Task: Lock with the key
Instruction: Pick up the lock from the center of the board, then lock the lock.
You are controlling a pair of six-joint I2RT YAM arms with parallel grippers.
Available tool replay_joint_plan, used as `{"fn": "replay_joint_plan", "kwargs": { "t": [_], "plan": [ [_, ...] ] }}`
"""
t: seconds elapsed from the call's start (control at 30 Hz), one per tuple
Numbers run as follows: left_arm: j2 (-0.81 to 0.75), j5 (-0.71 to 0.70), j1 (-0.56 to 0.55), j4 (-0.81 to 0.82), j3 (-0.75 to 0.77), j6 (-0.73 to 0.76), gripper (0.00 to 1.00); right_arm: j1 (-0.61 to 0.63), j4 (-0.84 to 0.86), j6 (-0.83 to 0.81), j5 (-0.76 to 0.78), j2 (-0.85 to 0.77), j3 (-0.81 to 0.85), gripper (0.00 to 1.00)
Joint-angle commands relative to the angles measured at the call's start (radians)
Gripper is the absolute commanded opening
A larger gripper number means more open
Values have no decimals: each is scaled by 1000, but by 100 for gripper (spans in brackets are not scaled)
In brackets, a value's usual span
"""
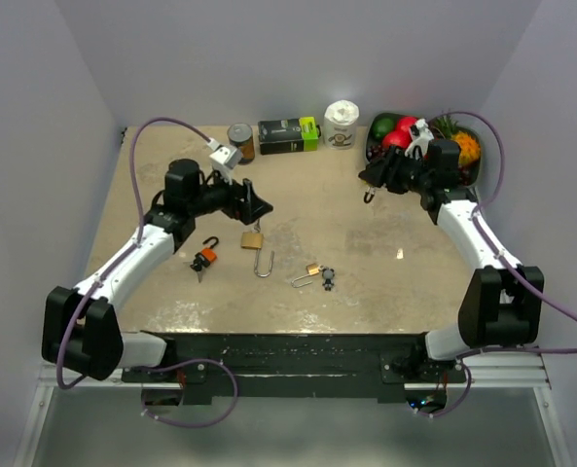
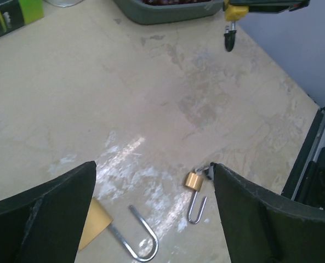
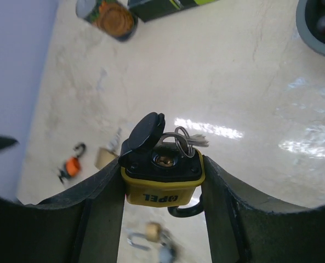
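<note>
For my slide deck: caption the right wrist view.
Right claw grips a yellow-and-black padlock, black keyhole cover flipped open, silver key ring alongside.

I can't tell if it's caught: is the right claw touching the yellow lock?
Touching. The right wrist view shows the yellow lock pressed between both fingers of the right claw.

In the right wrist view the shackle (image 3: 185, 210) of the yellow padlock (image 3: 161, 189) is mostly hidden under its body, and the small brass padlock (image 3: 151, 232) below is blurred. In the left wrist view a finger (image 2: 41, 213) covers half of the big brass padlock (image 2: 94, 223)
</note>
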Motion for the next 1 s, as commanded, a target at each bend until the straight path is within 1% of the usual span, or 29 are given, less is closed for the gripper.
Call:
{"fn": "replay_joint_plan", "kwargs": {
  "t": [0.0,0.03,0.07,0.1,0.13,0.2,0.3,0.53,0.77,0.87,0.9,0.97],
  "plan": [
    [62,-169,-118,298,-26,-198,88,66,253,536,208,-42,-39,0],
    [76,-246,-176,311,-24,-201,83,80,244,564,270,-46,-39,0],
    [91,-279,-203,321,-20,-204,83,108,227,588,298,-48,-34,0],
    [122,-301,-231,355,-14,-225,83,120,174,647,329,-43,-14,0],
    [140,-328,-283,372,-4,-235,83,129,141,673,354,-37,-4,0],
    [199,-344,-346,407,35,-251,83,149,106,726,369,-28,16,0],
    [265,-364,-398,459,80,-247,81,174,77,730,374,-22,49,0],
    [349,-427,-437,533,128,-233,70,223,29,741,375,-42,53,0],
    [369,-465,-477,562,129,-216,63,246,14,753,391,-69,29,0],
    [386,-488,-488,556,140,-206,57,254,8,753,391,-68,35,0],
    [391,-493,-491,555,144,-203,53,254,5,752,391,-69,36,0],
    [401,-511,-491,552,155,-193,50,260,-3,749,386,-66,44,0]
  ]
}}
